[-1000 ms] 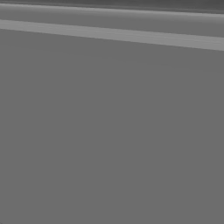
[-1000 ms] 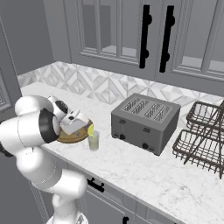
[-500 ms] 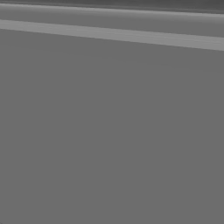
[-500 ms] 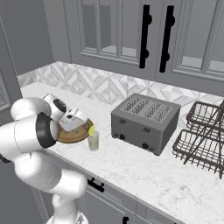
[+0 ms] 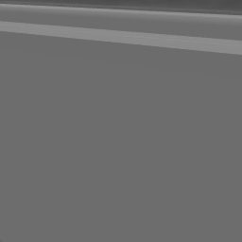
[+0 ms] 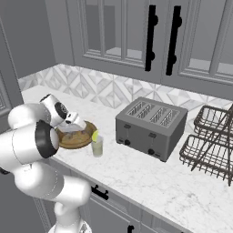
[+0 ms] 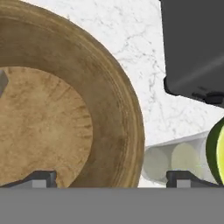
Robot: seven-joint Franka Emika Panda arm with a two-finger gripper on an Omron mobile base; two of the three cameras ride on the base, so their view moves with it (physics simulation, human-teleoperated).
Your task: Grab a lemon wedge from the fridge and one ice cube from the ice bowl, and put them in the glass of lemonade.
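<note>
The tan wooden ice bowl (image 6: 77, 136) sits on the marble counter left of the toaster. My gripper (image 6: 75, 127) hangs low over it. In the hand view my gripper (image 7: 111, 179) is open and straddles the rim of the ice bowl (image 7: 109, 105), one fingertip (image 7: 41, 178) over the bowl's floor and the other by the glass. A grey corner (image 7: 2, 82) pokes in at the bowl's left edge; what it is I cannot tell. The glass of lemonade (image 6: 97, 146) stands just right of the bowl, with a yellow-green lemon wedge (image 6: 95, 135) on its rim. The fridge is out of view.
A dark grey toaster (image 6: 150, 128) stands right of the glass, and a wire dish rack (image 6: 211, 145) lies further right. Grey cabinets with black handles (image 6: 150, 36) hang above. A flat dark grey surface (image 5: 121, 142) stands close before the left base camera.
The hand has shifted slightly over the bowl and the arm's elbow has moved a little left. The bowl, glass and wedge have stayed put.
</note>
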